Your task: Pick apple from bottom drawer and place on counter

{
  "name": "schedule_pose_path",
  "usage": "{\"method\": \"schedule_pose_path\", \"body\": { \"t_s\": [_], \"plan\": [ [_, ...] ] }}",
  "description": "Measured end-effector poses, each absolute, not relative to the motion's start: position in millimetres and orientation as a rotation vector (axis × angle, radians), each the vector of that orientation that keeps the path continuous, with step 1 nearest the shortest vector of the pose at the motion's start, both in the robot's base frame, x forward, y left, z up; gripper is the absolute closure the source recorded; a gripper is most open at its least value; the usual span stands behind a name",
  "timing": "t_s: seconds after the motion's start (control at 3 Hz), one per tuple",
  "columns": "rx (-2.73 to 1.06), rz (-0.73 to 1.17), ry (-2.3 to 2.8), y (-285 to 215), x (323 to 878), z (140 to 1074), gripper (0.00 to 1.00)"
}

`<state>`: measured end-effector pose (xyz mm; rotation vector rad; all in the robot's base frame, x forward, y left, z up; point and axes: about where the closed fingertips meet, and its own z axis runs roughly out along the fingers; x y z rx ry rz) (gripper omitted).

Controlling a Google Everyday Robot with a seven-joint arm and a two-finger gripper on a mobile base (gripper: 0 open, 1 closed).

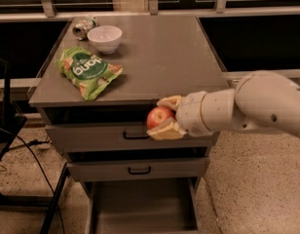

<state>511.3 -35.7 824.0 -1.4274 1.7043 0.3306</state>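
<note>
The beige two-finger gripper (157, 119) is clamped on the small round red apple (158, 115), which hangs before the grey top drawer (91, 138), well above the open grey bottom drawer (140, 211). The flat grey metal counter (164, 57) lies at 12 o'clock from the apple, with its front edge just above

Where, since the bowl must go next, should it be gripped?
Probably by its rim, from above on the right side: the bowl stands upright and open, with a can close on its left. The gripper holds the apple before the top drawer.
</note>
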Motion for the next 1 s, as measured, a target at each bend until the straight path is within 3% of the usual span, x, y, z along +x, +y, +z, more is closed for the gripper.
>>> {"method": "schedule_pose_path", "body": {
  "t_s": [1.0],
  "plan": [
    [-1.175, 0.399, 1.727, -71.5, 608.1, 892.1, 1.0]
  ]
}}
